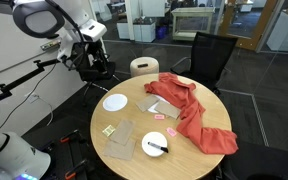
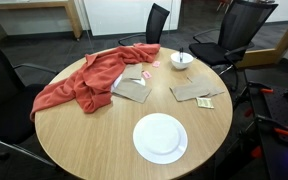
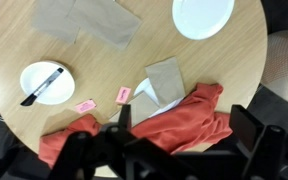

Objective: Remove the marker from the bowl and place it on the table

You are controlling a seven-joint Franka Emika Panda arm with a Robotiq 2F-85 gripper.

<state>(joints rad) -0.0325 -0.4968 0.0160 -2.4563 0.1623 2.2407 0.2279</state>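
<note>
The marker (image 3: 42, 86) is seen lying across the bowl (image 3: 40, 71), which is set on the desk (image 3: 14, 40) near its edge, well apart from the plate (image 3: 202, 15). The fingers (image 3: 259, 135) are held apart, high above the cloth (image 3: 184, 120), with nothing gripped.

Open overhead straight down to the bowl (image 3: 46, 82) near the edge of the table (image 3: 104, 65), bare wood on most sides of it. Flat brown papers (image 3: 94, 20) near, too low to block a pass. Nearest bulk: a heaped red cloth (image 3: 174, 125), apart from the bowl beyond two pink slips (image 3: 85, 105). Wide bare wood between cloth and white plate (image 2: 160, 137). Close around the rim, black chairs (image 2: 239, 25), possibly narrowing a sideways approach.
</note>
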